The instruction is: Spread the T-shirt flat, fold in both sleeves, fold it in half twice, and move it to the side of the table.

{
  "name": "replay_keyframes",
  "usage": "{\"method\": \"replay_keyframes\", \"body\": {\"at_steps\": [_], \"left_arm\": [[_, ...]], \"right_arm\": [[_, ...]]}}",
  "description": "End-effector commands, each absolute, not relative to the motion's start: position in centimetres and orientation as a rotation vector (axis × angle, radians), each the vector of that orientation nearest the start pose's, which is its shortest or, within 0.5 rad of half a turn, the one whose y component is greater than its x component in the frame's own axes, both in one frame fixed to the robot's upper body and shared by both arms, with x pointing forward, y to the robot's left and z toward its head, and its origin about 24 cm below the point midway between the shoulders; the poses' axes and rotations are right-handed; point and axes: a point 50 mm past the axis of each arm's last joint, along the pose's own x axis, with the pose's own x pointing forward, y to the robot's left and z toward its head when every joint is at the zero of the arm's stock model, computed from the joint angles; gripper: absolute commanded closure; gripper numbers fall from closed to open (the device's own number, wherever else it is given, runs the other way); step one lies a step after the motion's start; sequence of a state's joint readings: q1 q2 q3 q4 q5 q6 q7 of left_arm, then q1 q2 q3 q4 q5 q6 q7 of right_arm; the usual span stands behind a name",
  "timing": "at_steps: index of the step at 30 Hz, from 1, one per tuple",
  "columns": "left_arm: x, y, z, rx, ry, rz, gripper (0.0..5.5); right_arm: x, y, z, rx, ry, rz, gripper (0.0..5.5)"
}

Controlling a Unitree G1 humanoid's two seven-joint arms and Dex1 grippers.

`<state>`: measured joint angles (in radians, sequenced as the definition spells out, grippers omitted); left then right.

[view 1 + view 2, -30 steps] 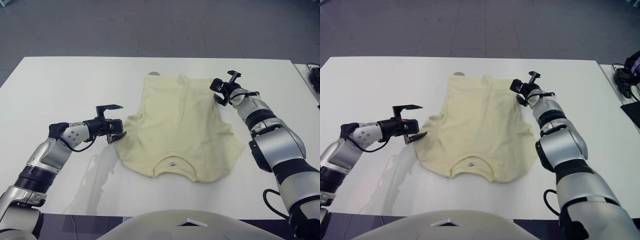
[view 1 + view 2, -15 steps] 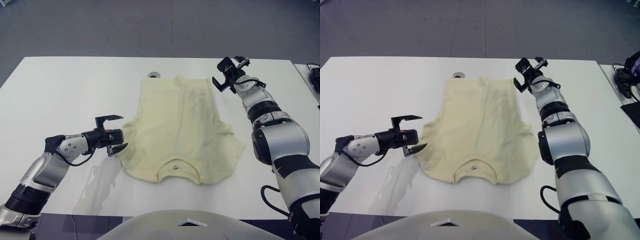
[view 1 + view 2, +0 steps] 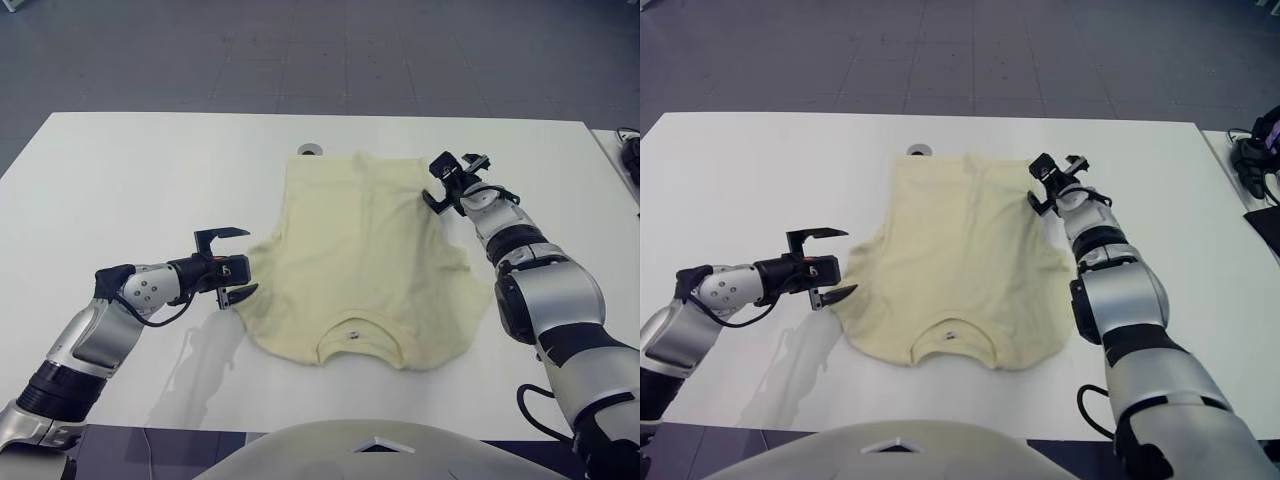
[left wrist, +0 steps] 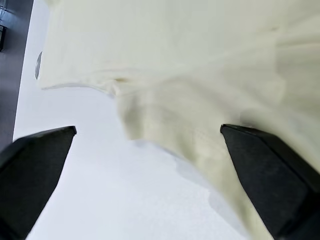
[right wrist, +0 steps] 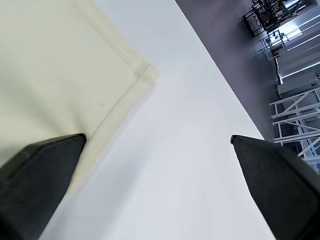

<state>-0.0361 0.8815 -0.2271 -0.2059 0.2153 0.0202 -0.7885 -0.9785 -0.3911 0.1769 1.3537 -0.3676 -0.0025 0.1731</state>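
A pale yellow T-shirt [image 3: 360,260] lies on the white table [image 3: 130,170], collar toward me and hem at the far side, with both sleeves out to the sides. My left gripper [image 3: 248,262] stands open just beside the crumpled left sleeve [image 4: 165,110], its fingers apart on either side of the sleeve's edge. My right gripper [image 3: 452,178] is open at the shirt's far right edge, close to the hem corner [image 5: 145,74]. Neither gripper holds cloth.
A small round grommet [image 3: 309,149] sits in the table just beyond the hem's far left corner. Dark gear [image 3: 1252,155] lies on a neighbouring surface at the right. Bare table surrounds the shirt on all sides.
My right gripper went out toward the far hem corner and has come back a little along the shirt's right edge. The left gripper stays open by the left sleeve.
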Motion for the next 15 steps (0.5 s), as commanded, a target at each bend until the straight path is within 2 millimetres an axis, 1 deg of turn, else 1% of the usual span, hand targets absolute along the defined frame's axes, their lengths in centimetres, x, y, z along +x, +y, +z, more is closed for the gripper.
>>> {"method": "replay_keyframes", "body": {"at_steps": [1,4,7,11,13,15], "left_arm": [[21.8,21.5,5.9,1.071,0.421,-1.012,0.13],[21.6,21.5,5.7,1.063,0.431,-1.012,0.13],[21.5,21.2,5.6,1.053,0.424,-1.017,0.13],[22.1,20.2,6.1,1.034,0.365,-1.026,0.13],[22.5,19.7,6.5,0.999,0.333,-1.01,0.13],[23.0,19.5,7.1,0.961,0.305,-0.979,0.13]], "right_arm": [[37.6,-24.7,6.0,-0.832,0.544,0.089,0.1],[37.8,-24.7,6.3,-0.806,0.516,0.079,0.1],[38.4,-23.9,7.2,-0.707,0.443,0.1,0.1],[39.4,-22.7,9.5,-0.593,0.312,0.148,0.1],[39.8,-22.7,10.6,-0.565,0.255,0.163,0.1],[39.7,-23.3,11.3,-0.557,0.221,0.166,0.1]]}}
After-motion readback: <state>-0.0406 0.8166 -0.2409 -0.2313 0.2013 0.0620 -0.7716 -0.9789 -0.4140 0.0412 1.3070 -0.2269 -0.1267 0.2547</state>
